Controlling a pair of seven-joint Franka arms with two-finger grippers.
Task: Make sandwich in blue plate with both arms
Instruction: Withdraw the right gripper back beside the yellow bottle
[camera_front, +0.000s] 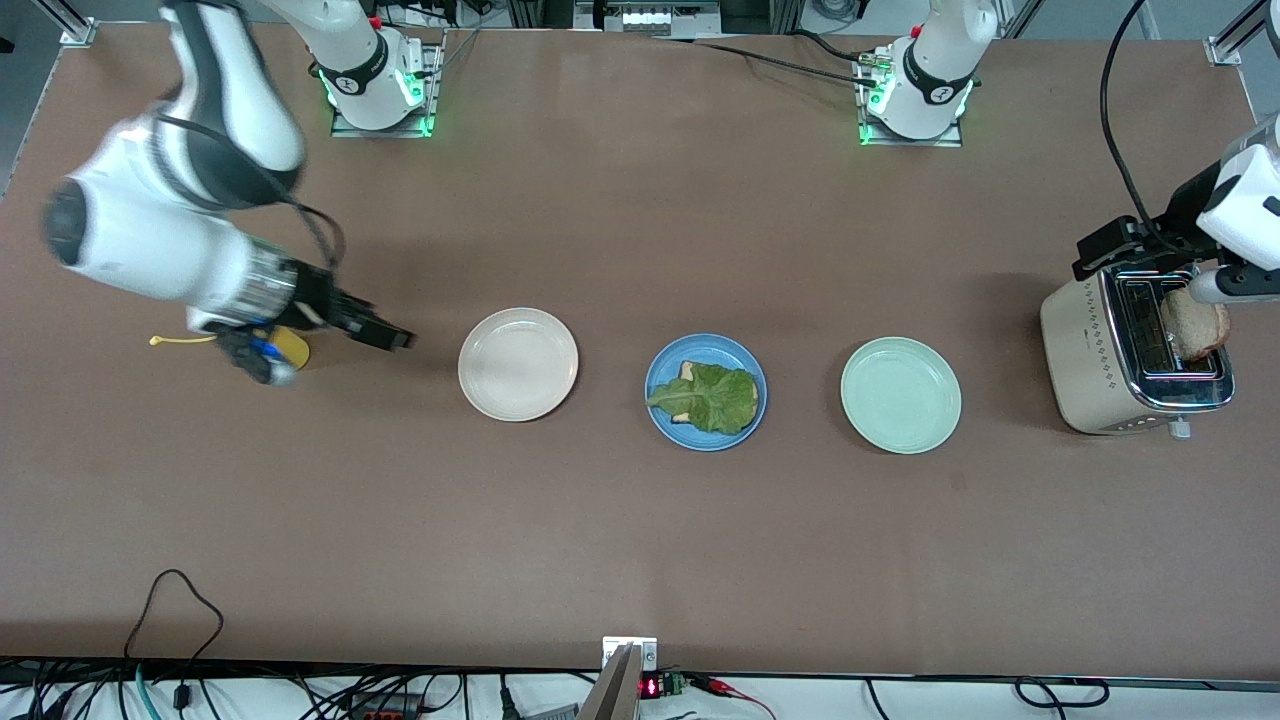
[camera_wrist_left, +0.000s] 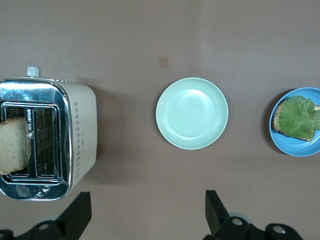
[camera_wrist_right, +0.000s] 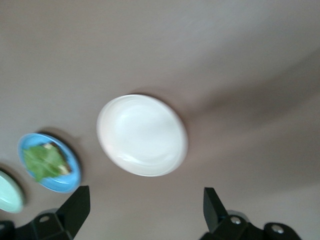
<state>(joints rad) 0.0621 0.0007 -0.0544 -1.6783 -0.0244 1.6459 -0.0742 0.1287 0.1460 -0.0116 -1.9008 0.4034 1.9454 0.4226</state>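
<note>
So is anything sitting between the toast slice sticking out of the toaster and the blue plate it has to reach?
Yes: the empty pale mint-green plate lies on the table between the cream toaster holding the light-brown toast slice and the round blue plate. It is low and flat, so carrying over it looks easy.

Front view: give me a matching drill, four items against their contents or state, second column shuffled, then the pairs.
Items:
1. blue plate
2. cream-white plate
3. toaster
4. right gripper

States:
A. a toast slice sticks up out of one slot
B. open, holding nothing, above the table beside the cream-white plate
C. bare, nothing on it
D. carries toast under a lettuce leaf

Pairs: 1-D, 2-C, 3-A, 4-B
</note>
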